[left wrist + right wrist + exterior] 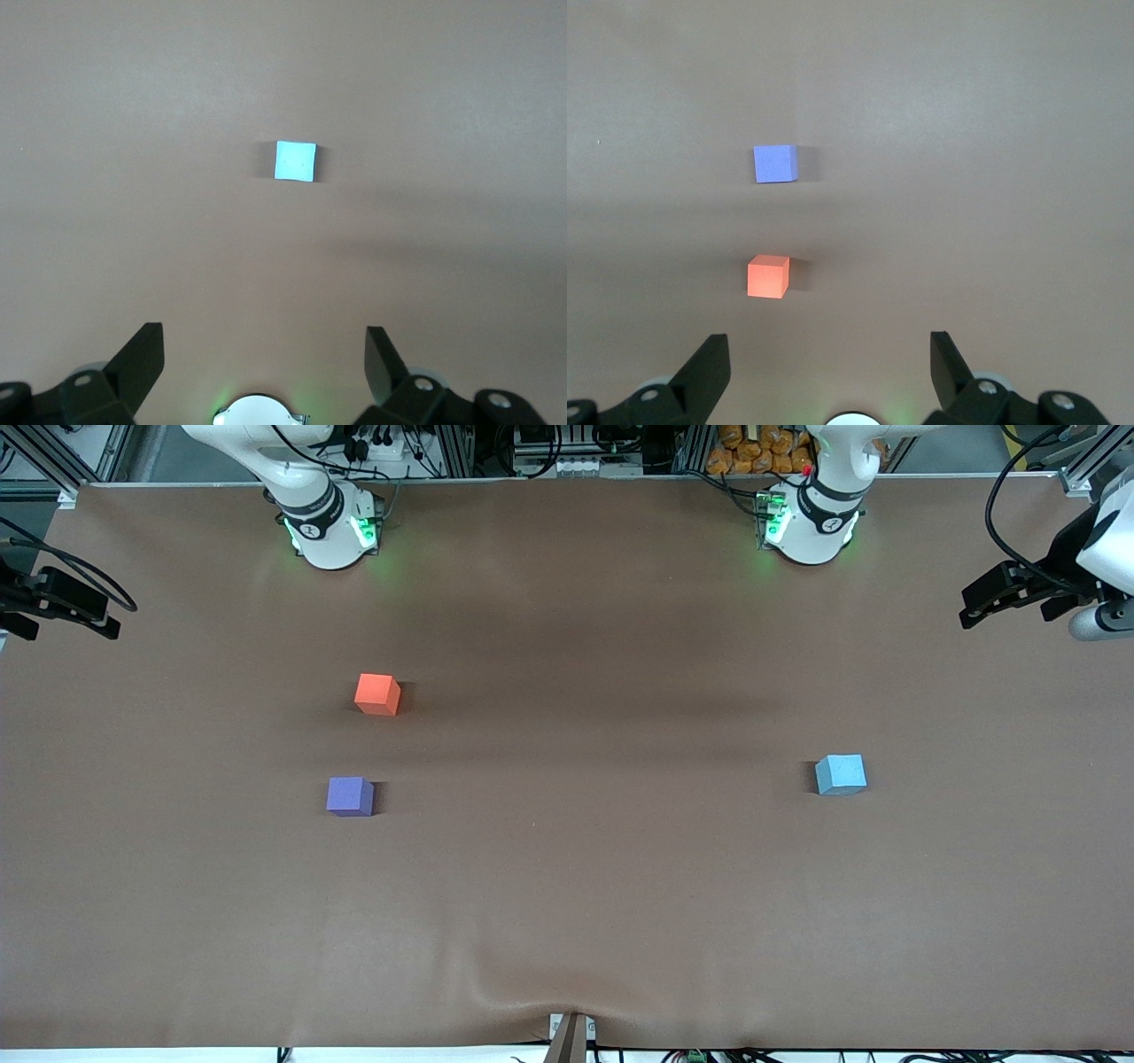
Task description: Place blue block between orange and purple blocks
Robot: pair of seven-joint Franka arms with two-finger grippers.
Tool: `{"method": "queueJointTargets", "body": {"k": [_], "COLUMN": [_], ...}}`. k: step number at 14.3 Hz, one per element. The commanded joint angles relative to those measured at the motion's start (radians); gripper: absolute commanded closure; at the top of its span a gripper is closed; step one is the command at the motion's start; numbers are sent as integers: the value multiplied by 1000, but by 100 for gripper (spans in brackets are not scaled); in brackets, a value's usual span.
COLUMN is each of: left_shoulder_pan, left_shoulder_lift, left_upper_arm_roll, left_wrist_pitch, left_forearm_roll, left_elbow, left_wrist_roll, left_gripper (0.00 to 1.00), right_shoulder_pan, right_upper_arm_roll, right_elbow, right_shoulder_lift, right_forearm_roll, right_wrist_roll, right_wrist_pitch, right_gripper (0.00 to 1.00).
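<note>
The blue block [841,774] rests alone on the brown table toward the left arm's end. In the left wrist view the blue block [295,161] lies well ahead of my left gripper [264,341], which hangs high over the table, open and empty. The orange block [377,693] and the purple block [350,795] sit toward the right arm's end, the purple one nearer the front camera, with a gap between them. My right gripper [829,347] hangs open and empty high above the table, with the orange block [768,276] and the purple block [775,164] ahead of it.
The two arm bases [328,527] [808,522] stand along the table's edge farthest from the front camera. My black grippers hang high over both ends of the table [58,600] [1014,592]. The brown cover wrinkles at the table's front edge [571,1005].
</note>
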Motion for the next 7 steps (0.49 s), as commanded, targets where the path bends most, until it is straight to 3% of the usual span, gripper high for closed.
{"method": "queueJointTargets", "body": {"k": [1, 7], "left_shoulder_pan": [8, 14], "left_shoulder_lift": [2, 17], "left_upper_arm_roll": [-3, -3], "left_wrist_pitch": [-3, -3], "left_forearm_roll": [16, 16], "left_elbow": [8, 7], "left_wrist_roll": [10, 9], "left_gripper": [0, 0], "right_shoulder_pan": [0, 0], "right_upper_arm_roll": [4, 4], "right_elbow": [-16, -16], "right_shoulder_lift": [-17, -17], "right_forearm_roll": [-8, -8], "right_wrist_roll": [5, 5], "right_wrist_pitch": [1, 1], "right_gripper": [0, 0]}}
